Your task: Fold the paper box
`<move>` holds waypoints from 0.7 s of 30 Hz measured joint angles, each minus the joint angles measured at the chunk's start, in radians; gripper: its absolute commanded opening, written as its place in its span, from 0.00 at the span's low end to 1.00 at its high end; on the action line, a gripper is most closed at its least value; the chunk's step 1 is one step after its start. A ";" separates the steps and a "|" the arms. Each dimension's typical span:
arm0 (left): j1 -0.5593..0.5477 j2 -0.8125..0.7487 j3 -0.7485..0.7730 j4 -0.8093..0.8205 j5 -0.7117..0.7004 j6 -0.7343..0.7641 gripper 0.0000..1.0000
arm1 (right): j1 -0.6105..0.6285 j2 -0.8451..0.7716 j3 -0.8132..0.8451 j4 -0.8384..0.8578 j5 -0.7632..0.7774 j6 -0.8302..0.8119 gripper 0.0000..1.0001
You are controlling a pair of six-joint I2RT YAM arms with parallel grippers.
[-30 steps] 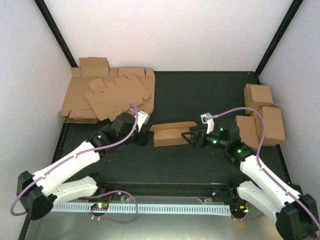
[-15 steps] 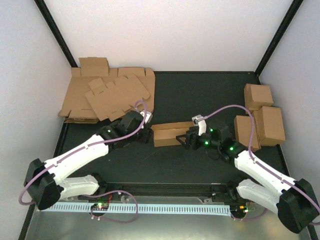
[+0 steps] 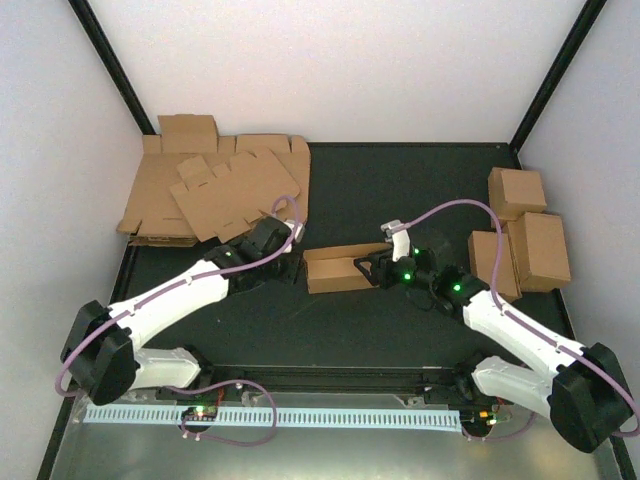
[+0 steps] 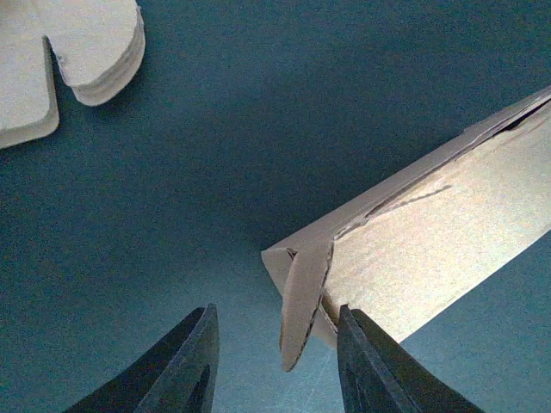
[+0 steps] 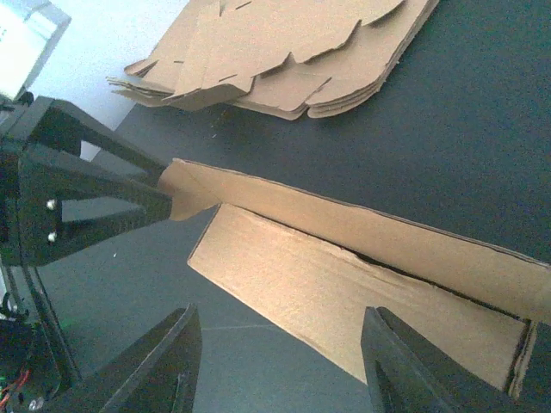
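Paper box [image 3: 345, 268]; end flap [image 4: 303, 301], left wrist

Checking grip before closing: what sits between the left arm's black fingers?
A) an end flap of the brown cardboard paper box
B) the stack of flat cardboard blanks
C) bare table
A: in the left wrist view the end flap of the paper box stands between the left fingers.

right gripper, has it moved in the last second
Yes. In the top view the right gripper has slid slightly left, still at the right end of the paper box.
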 measured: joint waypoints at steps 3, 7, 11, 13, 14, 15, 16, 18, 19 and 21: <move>0.000 0.018 0.000 -0.006 0.005 -0.008 0.39 | 0.000 -0.004 0.000 -0.004 0.015 -0.003 0.54; 0.004 0.019 0.000 -0.007 0.008 -0.015 0.33 | 0.000 -0.028 0.004 -0.029 0.051 -0.023 0.54; 0.005 0.025 0.000 -0.006 0.012 -0.022 0.31 | 0.000 -0.031 0.021 -0.039 0.066 -0.043 0.54; 0.005 0.038 0.000 -0.006 0.015 -0.026 0.29 | 0.000 -0.031 0.023 -0.040 0.069 -0.049 0.54; 0.005 0.046 0.000 -0.006 0.017 -0.029 0.27 | 0.000 -0.031 0.023 -0.043 0.071 -0.051 0.54; 0.005 0.053 0.000 -0.006 0.019 -0.031 0.25 | 0.000 -0.030 0.023 -0.044 0.072 -0.053 0.54; 0.005 0.057 0.000 -0.006 0.022 -0.034 0.23 | 0.000 -0.029 0.023 -0.044 0.073 -0.055 0.54; 0.005 0.057 0.000 -0.006 0.025 -0.038 0.18 | 0.000 -0.028 0.022 -0.046 0.079 -0.059 0.53; 0.005 0.057 0.000 -0.005 0.026 -0.039 0.16 | 0.000 -0.028 0.022 -0.048 0.083 -0.061 0.53; 0.005 0.057 0.000 -0.006 0.029 -0.044 0.14 | 0.000 -0.028 0.022 -0.053 0.095 -0.062 0.54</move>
